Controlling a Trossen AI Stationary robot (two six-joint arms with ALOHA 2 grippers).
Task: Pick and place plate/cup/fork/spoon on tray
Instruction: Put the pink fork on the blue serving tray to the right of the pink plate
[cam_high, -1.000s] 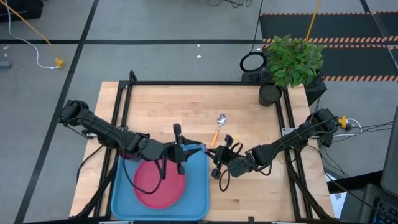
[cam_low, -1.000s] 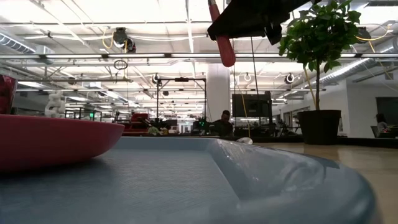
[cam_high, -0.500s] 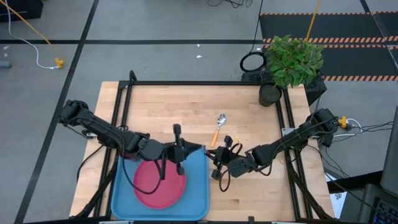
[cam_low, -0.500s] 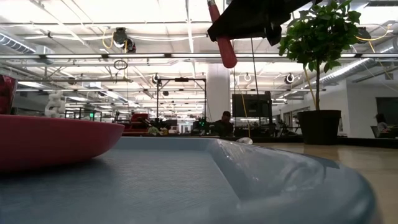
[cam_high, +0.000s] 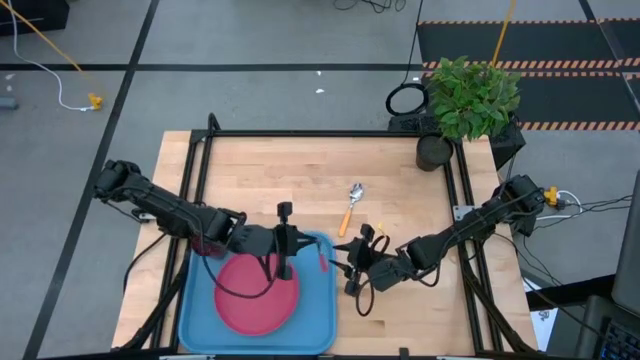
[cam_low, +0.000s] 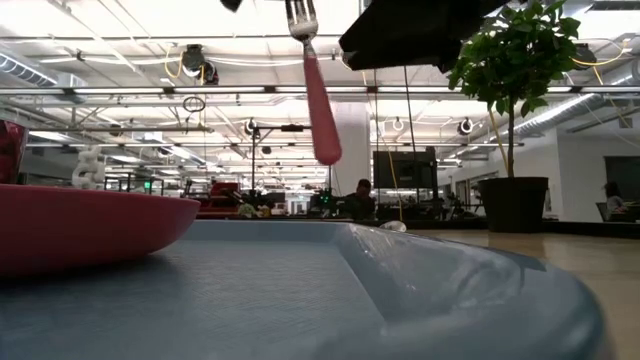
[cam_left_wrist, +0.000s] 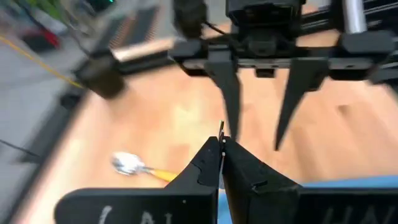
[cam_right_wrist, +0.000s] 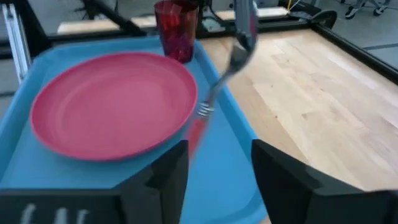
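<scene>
The left gripper (cam_high: 296, 243) is pinching the fork (cam_high: 321, 254) by its tines at the centre of the high view, its fingers (cam_left_wrist: 211, 165) closed tight around the thin metal, and the red-pink handle is hanging down over the right part of the tray (cam_high: 322, 318); in the low view the fork (cam_low: 315, 90) is dangling tines-up near the top centre. The right gripper (cam_high: 352, 268) is sitting just right of the tray's right rim, facing the left gripper, with its fingers (cam_right_wrist: 168, 171) spread apart and nothing between them. The left arm is stretching in from the upper left of the table, held well above the table; the right arm is reaching in from the right edge in a similar pose. The plate (cam_high: 255, 293) is lying on the tray, and the cup (cam_right_wrist: 176, 30) is standing at the tray's far corner beside the plate. The spoon (cam_high: 351, 203) is lying on the bare wooden table (cam_high: 300, 170) above the grippers. A potted plant (cam_high: 470, 98) is standing at the table's upper right corner, with grey floor around.
</scene>
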